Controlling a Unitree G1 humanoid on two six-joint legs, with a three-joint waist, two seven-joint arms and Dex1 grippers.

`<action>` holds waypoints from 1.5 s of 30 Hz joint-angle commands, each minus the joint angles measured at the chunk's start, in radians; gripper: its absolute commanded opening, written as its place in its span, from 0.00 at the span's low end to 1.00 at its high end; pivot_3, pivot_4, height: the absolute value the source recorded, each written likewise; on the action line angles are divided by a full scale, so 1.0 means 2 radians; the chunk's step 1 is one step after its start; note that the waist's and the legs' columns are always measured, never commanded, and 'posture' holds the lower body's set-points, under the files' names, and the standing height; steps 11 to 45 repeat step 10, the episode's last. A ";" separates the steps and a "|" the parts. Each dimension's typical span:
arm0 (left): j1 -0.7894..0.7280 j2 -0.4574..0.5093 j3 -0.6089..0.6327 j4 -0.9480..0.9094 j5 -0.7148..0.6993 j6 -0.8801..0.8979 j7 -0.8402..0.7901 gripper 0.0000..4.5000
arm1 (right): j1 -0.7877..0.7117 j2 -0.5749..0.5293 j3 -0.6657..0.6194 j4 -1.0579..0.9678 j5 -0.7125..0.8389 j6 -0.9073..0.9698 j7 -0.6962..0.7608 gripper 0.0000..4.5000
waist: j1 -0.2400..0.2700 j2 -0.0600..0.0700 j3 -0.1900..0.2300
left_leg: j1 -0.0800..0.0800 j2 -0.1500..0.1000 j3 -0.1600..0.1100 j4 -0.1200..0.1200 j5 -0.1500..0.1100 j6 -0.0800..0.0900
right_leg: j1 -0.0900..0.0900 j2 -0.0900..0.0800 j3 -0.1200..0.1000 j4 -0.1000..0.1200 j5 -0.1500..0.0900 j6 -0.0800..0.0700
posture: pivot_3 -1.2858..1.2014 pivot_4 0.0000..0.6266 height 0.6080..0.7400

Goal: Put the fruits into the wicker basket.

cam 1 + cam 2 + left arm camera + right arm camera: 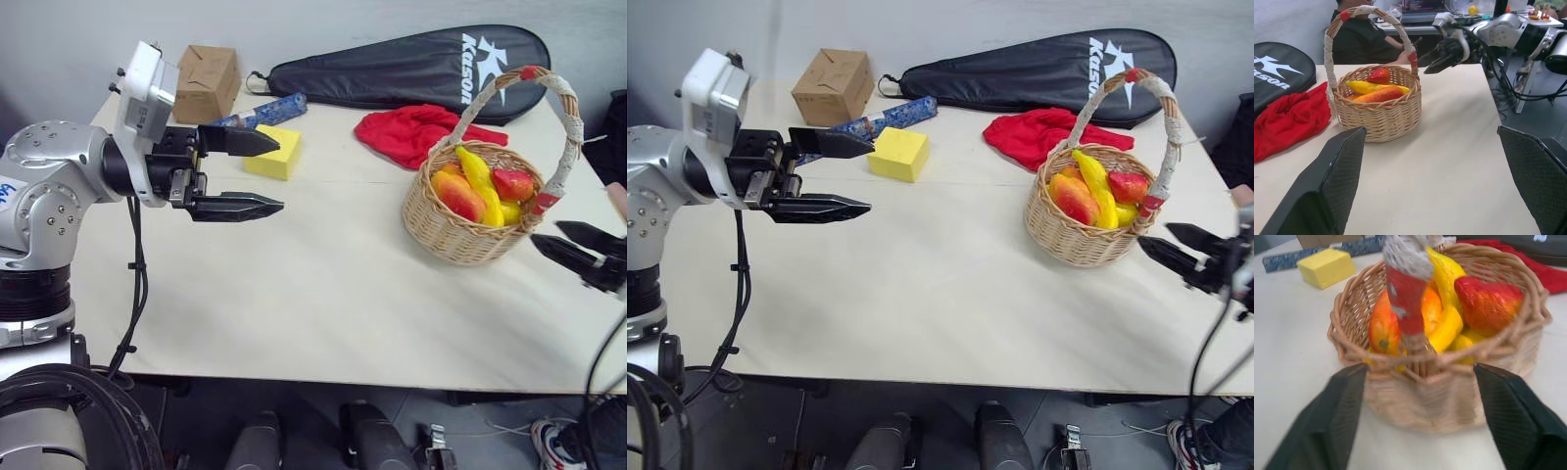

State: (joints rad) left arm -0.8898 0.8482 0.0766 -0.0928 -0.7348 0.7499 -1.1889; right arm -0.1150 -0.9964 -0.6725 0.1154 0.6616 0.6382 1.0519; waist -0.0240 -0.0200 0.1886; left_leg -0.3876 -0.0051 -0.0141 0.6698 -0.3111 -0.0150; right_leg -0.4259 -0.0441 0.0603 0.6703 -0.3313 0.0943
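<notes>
Right wrist view, jaws: the right gripper (pixel 1415 416) stands spread wide with nothing between its fingers, just beside the outer wall of the wicker basket (pixel 1449 401), level with the foot of the handle.
Left jaws: the left gripper (pixel 240 174) is released and empty too, hanging above bare table (pixel 313 294), well apart from the basket and pointing toward it.
Fruits: the banana (pixel 478 176) and both mangoes (pixel 458 196) (pixel 513 183) lie inside the basket; judged from this, the loading looks done.
Basket place: on the table's right part, just in front of the red cloth (pixel 411 129).
Step in hand: clearing the right arm away, as I read it. Best to draw it straight out from the wall, jaws kept wide, so no finger catches the weave or the taped handle (pixel 566 127) and tips the load.
Other things: yellow sponge (pixel 272 152), cardboard box (pixel 206 83) and black racket bag (pixel 411 64) sit at the far side.
Hard to tell: the lower fruit is partly buried; whether the right fingers touch the wicker is unclear.
</notes>
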 commanded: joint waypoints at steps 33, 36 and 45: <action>0.010 0.041 0.022 0.023 0.007 -0.010 -0.048 1.00 | 0.078 -0.160 -0.194 0.061 0.009 0.071 0.182 0.99 | -0.005 0.000 0.000 | 0.003 0.001 0.001 -0.001 0.000 0.001 | 0.002 0.001 0.000 -0.001 0.000 0.000 | 0.52 0.24 1.00; 0.010 0.041 0.022 0.023 0.007 -0.010 -0.048 1.00 | 0.078 -0.160 -0.194 0.061 0.009 0.071 0.182 0.99 | -0.005 0.000 0.000 | 0.003 0.001 0.001 -0.001 0.000 0.001 | 0.002 0.001 0.000 -0.001 0.000 0.000 | 0.52 0.24 1.00; 0.010 0.041 0.022 0.023 0.007 -0.010 -0.048 1.00 | 0.078 -0.160 -0.194 0.061 0.009 0.071 0.182 0.99 | -0.005 0.000 0.000 | 0.003 0.001 0.001 -0.001 0.000 0.001 | 0.002 0.001 0.000 -0.001 0.000 0.000 | 0.52 0.24 1.00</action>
